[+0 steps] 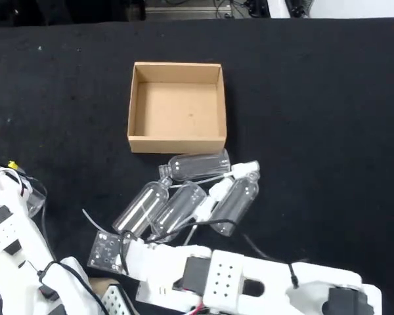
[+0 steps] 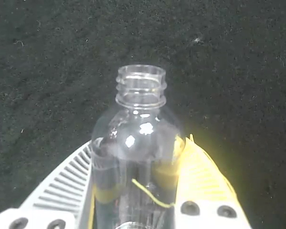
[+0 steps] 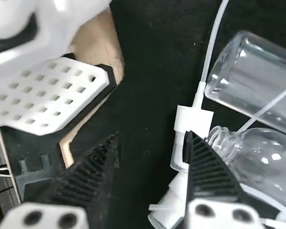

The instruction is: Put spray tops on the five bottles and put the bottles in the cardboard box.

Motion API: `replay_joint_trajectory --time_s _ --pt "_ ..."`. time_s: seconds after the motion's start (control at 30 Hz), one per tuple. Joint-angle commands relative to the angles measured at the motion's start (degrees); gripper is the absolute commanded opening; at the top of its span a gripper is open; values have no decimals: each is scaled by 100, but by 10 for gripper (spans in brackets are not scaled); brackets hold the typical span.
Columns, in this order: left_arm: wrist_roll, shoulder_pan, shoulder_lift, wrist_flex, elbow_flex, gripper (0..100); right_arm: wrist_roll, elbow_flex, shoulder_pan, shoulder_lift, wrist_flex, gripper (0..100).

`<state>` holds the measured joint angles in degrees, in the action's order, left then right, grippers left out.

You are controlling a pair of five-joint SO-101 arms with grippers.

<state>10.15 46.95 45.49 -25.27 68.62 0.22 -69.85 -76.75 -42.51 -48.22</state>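
Even overhead light is washing the black table (image 1: 315, 98), glinting off the clear bottle (image 2: 138, 138), barely shading the cardboard box (image 1: 177, 108).

1. Left arm (image 1: 10, 236): at the near left; left gripper (image 2: 140, 145) clamped around a topless clear bottle (image 2: 140, 88).
2. Right arm (image 1: 262, 285): lying low, extended leftward; right gripper (image 3: 151, 139) partly open.

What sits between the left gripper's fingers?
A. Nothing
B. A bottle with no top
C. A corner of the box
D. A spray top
B: in the left wrist view the left gripper is shut on a clear bottle whose threaded neck is bare.
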Motion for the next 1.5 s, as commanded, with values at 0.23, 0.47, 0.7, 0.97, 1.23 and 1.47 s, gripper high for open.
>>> replay_joint_trajectory --time_s 0.23,0.47,0.7,0.97,1.23,1.47 --pt "53 84 176 114 -66 76 -18 145 1011 488 633 191" --pt "53 84 176 114 -66 76 642 -233 1002 514 1011 191" --pt "53 84 185 114 -66 76 765 -532 1002 514 1521 191" --pt "53 84 185 114 -66 76 765 -40 1020 936 932 190" --pt "53 84 185 114 -66 76 536 664 1011 1877 932 158" --pt "53 84 185 114 -66 76 536 752 1037 1868 914 12"
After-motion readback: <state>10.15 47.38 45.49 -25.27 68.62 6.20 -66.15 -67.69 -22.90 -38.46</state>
